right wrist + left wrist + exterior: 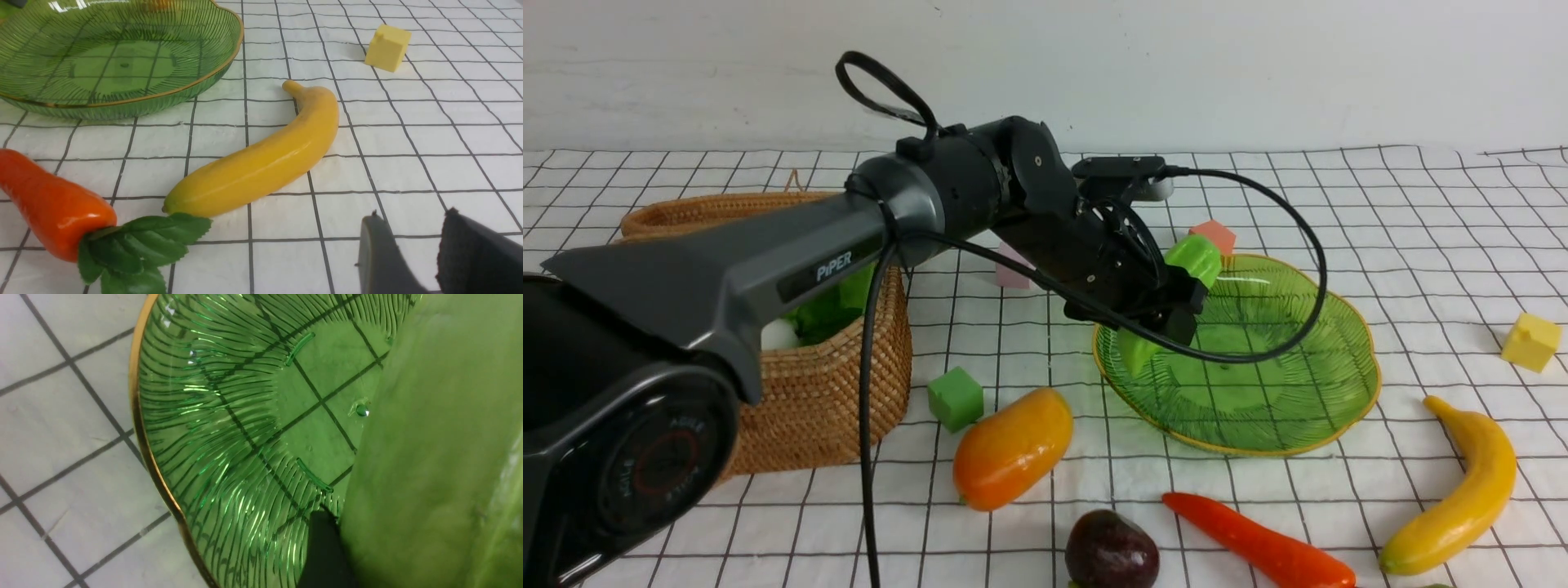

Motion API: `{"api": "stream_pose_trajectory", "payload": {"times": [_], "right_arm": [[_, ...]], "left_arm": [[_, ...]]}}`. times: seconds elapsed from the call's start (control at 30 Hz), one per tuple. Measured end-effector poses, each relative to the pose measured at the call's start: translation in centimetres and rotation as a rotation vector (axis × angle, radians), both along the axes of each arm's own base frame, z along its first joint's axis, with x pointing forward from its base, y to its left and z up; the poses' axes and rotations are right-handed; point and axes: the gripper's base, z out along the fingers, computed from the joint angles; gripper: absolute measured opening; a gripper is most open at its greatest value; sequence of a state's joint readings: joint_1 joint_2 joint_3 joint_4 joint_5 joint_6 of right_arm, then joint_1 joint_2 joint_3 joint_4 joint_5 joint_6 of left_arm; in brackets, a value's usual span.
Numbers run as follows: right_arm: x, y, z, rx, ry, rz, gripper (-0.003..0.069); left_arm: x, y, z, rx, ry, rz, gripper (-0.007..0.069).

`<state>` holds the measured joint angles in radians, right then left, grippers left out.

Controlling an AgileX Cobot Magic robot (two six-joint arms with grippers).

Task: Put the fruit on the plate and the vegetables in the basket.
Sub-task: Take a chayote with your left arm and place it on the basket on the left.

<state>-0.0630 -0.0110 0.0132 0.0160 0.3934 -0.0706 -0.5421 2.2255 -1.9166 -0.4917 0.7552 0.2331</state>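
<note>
1. One woven wicker basket [825, 392], with green vegetables in it; the left arm [768, 261] hides most of one white radish [778, 333] inside it.
2. Left gripper [1176, 306] clamps one ridged green vegetable [1194, 260] over the ribbed glass plate [1258, 425].
3. On the cloth lie one smooth mango [1011, 447], one purple fruit [1111, 551] cut off below, one carrot [1258, 543] and one curved banana [1462, 490].
4. Right gripper [412, 220]: jaws apart, empty.

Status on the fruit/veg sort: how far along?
Done: white radish and green vegetables look to lie in the basket. In hand: left gripper holds the green ridged vegetable above the plate, which is empty. Left: carrot, mango, purple fruit, banana, all on the cloth.
</note>
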Motion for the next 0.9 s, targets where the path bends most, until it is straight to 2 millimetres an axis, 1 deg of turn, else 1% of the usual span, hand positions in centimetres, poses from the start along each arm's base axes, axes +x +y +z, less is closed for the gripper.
{"api": "stream_pose_trajectory", "payload": {"times": [0.77, 0.83, 0.9], "right_arm": [[0.0, 0.0, 0.0, 0.0, 0.0, 0.0, 0.0244], [0.0, 0.0, 0.0, 0.0, 0.0, 0.0, 0.0244], [0.0, 0.0, 0.0, 0.0, 0.0, 0.0, 0.0244]], "left_arm": [[-0.1, 0.0, 0.0, 0.004, 0.008, -0.006, 0.0447], [-0.1, 0.0, 0.6, 0.021, 0.004, -0.027, 0.0447], [-0.1, 0.3, 1.9, 0.06, -0.019, -0.056, 0.0447]]}}
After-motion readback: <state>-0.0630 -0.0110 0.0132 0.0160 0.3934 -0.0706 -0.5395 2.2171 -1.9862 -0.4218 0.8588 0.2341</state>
